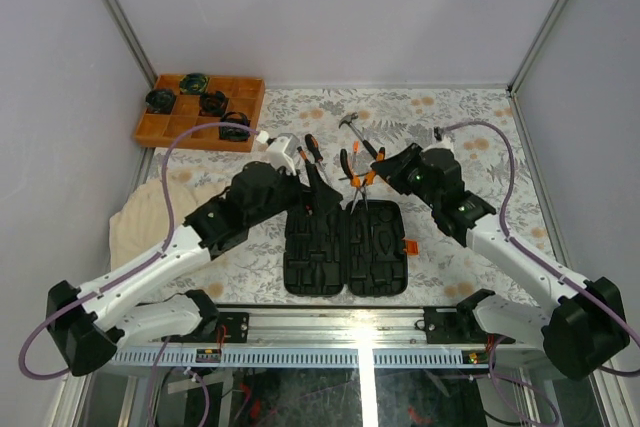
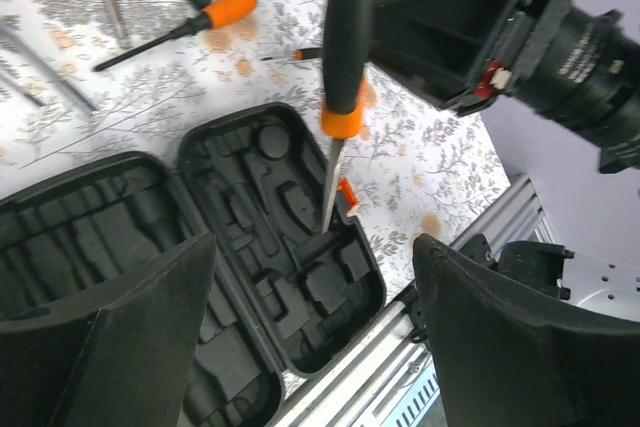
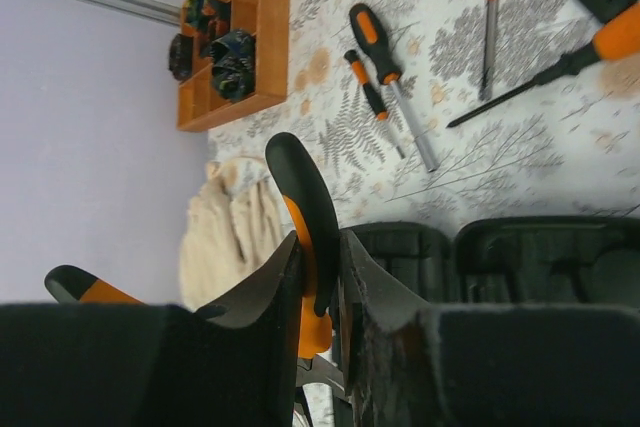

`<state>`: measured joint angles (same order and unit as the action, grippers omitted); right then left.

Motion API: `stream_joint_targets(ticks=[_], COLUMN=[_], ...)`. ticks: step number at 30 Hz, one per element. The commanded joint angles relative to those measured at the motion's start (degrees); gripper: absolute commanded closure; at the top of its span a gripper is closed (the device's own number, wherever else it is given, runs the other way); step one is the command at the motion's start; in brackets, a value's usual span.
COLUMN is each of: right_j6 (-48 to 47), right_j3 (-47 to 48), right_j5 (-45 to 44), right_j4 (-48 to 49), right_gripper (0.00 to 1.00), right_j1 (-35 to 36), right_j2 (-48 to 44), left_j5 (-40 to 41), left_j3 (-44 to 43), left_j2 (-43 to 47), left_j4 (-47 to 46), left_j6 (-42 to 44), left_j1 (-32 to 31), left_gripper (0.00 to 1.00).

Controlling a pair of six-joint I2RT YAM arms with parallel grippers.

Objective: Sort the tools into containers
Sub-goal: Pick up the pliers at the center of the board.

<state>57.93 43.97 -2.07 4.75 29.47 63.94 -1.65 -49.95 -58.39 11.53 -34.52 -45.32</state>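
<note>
Pliers with orange-and-black handles (image 3: 295,177) are up off the table, pinched by one handle between the fingers of my right gripper (image 3: 318,247), so that hand is clamped tight on them. From the left wrist camera they hang nose-down, metal tip pointing into the right half of the black plastic hinged tool case (image 1: 320,267); can't tell if the tip actually touches it. The case lies wide open and flat at the near middle of the table, moulded slots facing up, with its little orange latch (image 1: 410,247) on the right edge. My left gripper (image 2: 315,247) hovers over the case's left half, jaws spread wide and not holding anything. The other tools are on the flowery tablecloth (image 1: 410,112) just beyond the case: two black-and-orange screwdrivers (image 3: 372,35) side by side on the left, and the small steel-headed hammer (image 1: 350,124) further back near the middle. Way off in the far left corner sits the orange gridded tray (image 1: 150,135) with the round black-green coiled things (image 1: 212,102) in it, and a beige crumpled cloth (image 1: 135,222) lies along the left edge of the table.
</note>
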Motion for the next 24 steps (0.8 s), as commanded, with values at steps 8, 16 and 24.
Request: stream_joint_targets(ticks=[8, 16, 24], right_j6=[15.99, 17.05, 20.29], right_j3=[-3.19, -3.24, -5.12], right_j5=[3.96, 6.31, 7.54], right_j4=[15.73, 15.86, 17.81], right_gripper=[1.00, 1.00, 1.00], right_j1=[1.71, 1.73, 2.08], right_j2=[-3.64, -4.35, -5.41], left_j5=[2.13, 2.59, 2.10], left_j3=[-4.41, -3.49, -4.59], left_j2=[-8.05, -9.58, -11.31], left_j4=[-8.08, -9.40, -10.68], left_j6=[0.42, 0.16, 0.99], left_j1=[-6.44, -7.23, -7.24], left_gripper=[0.22, 0.31, 0.51])
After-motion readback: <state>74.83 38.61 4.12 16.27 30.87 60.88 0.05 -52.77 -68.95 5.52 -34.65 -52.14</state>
